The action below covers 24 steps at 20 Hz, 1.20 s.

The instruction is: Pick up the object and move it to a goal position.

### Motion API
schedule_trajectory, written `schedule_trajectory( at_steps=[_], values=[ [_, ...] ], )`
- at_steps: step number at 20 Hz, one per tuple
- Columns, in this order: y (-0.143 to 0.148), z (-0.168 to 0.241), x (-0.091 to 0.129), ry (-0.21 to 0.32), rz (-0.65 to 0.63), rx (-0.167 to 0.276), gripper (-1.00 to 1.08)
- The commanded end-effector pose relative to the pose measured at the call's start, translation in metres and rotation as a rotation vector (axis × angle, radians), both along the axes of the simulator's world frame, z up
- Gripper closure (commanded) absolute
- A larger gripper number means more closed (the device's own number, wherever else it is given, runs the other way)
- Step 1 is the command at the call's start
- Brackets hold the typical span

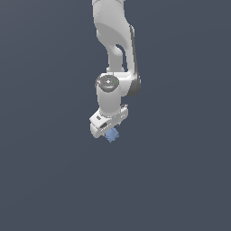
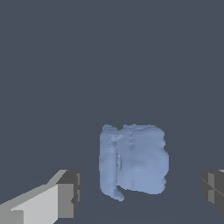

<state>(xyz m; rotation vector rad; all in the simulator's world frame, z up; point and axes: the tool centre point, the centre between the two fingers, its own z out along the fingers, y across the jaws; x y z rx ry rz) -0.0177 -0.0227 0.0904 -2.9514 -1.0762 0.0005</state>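
The object, a small light-blue bumpy block, lies on the dark grey floor, mostly visible under the white gripper in the exterior view. In the wrist view the block sits between the two fingers, with a clear gap on each side. One dark fingertip pad and the other pad stand apart from the block, neither touching it. The gripper is open around the block.
A plain dark grey floor surrounds the arm. The white arm reaches down from the exterior view's top. No other objects show.
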Motion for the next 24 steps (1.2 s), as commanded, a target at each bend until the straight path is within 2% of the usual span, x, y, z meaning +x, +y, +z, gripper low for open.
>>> schedule_trajectory(
  at_steps=[1, 20, 21, 24],
  values=[
    [0.0, -0.001, 0.0, 0.0, 0.008, 0.0, -0.92],
    [0.0, -0.051, 0.0, 0.0, 0.008, 0.0, -0.92],
    [0.0, -0.051, 0.0, 0.0, 0.008, 0.0, 1.08],
    [0.0, -0.051, 0.0, 0.0, 0.008, 0.0, 1.08]
  ],
)
